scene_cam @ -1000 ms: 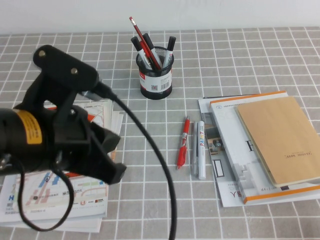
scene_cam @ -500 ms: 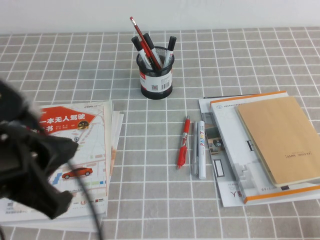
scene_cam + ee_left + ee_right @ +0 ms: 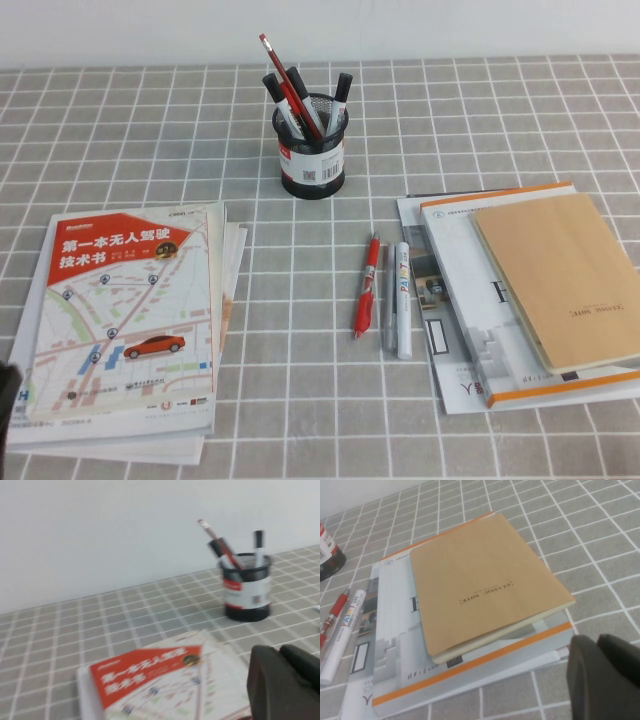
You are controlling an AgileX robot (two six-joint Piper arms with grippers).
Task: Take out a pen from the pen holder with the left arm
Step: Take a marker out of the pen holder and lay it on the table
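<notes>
Tan notebook (image 3: 560, 280) tops stacked books (image 3: 455, 350); a map booklet (image 3: 130, 300), perhaps several, lies apart.

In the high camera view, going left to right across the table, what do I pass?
Stack of booklets with red map cover, black mesh pen holder, red pen, white paint marker, tan notebook on white books. Left gripper, shut, hangs by the booklets; right gripper by the notebook.

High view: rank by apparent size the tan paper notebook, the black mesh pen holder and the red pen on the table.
1. tan paper notebook
2. black mesh pen holder
3. red pen
Left pincer near map booklet; right pincer near notebook.
</notes>
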